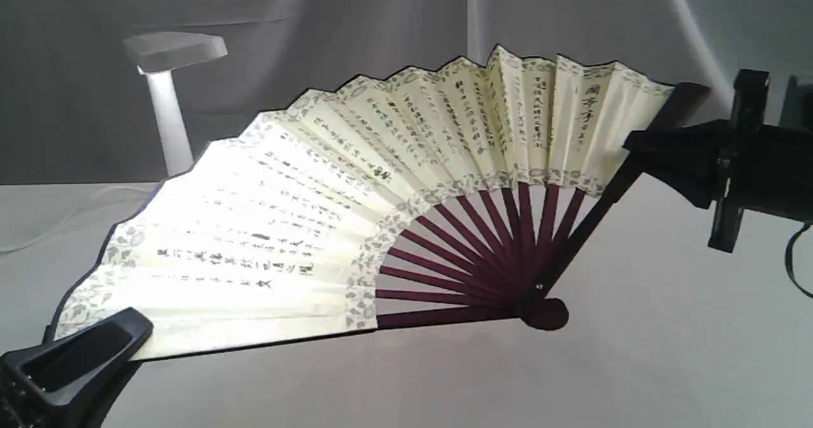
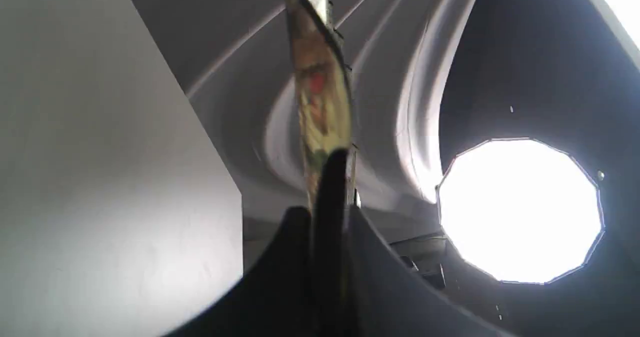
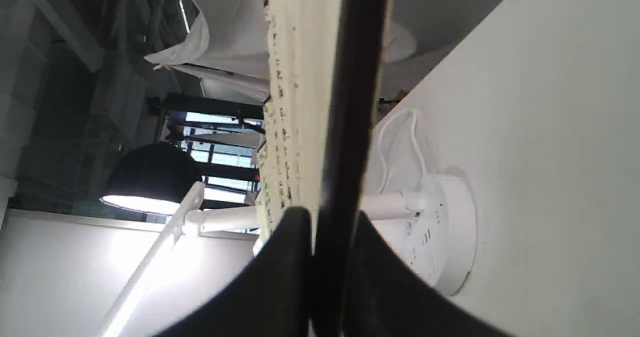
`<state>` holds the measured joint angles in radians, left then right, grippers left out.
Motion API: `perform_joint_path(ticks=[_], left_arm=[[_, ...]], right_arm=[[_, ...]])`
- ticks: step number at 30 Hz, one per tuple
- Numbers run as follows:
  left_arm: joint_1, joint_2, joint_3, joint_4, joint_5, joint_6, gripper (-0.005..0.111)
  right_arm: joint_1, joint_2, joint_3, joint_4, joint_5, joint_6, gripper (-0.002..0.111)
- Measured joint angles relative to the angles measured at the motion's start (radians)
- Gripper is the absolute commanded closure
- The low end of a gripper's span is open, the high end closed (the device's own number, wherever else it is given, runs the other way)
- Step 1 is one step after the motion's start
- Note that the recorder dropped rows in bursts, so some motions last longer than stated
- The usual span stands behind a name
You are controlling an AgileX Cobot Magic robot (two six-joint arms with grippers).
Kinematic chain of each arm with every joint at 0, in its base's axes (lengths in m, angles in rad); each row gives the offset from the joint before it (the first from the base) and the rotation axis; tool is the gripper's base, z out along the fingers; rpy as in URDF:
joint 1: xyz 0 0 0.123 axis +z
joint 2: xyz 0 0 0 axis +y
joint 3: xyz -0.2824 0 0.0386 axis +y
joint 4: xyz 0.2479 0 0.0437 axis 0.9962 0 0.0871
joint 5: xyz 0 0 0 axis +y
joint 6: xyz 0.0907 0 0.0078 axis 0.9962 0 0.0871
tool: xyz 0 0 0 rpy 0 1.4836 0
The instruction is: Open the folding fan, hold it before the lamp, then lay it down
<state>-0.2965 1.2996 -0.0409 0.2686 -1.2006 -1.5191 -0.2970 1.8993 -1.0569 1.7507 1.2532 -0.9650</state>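
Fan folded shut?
No, the fan is spread wide, held between the left pincer and the right pincer.

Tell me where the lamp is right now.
In the exterior view the lamp stands at the back left, behind the spread folding fan, which hides its base; the right wrist view shows that round base on the white table.

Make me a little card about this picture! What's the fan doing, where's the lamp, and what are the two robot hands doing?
fan: fan spread wide open, held up by both grippers
paper: cream with black writing, dark red sticks below
left gripper: left gripper shut on one outer stick of the fan
right gripper: right gripper shut on the other outer stick
lamp: white lamp behind the fan, looks lit; the paper near it glows
step: fan is before the lamp, not yet laid down
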Motion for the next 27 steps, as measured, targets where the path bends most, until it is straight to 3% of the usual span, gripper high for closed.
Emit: perform_joint_path(ticks=[27], left_arm=[[0.000, -0.127, 0.002, -0.015, 0.041, 0.009, 0.107]], right_arm=[[-0.021, -0.001, 0.000, -0.008, 0.045, 0.085, 0.108]])
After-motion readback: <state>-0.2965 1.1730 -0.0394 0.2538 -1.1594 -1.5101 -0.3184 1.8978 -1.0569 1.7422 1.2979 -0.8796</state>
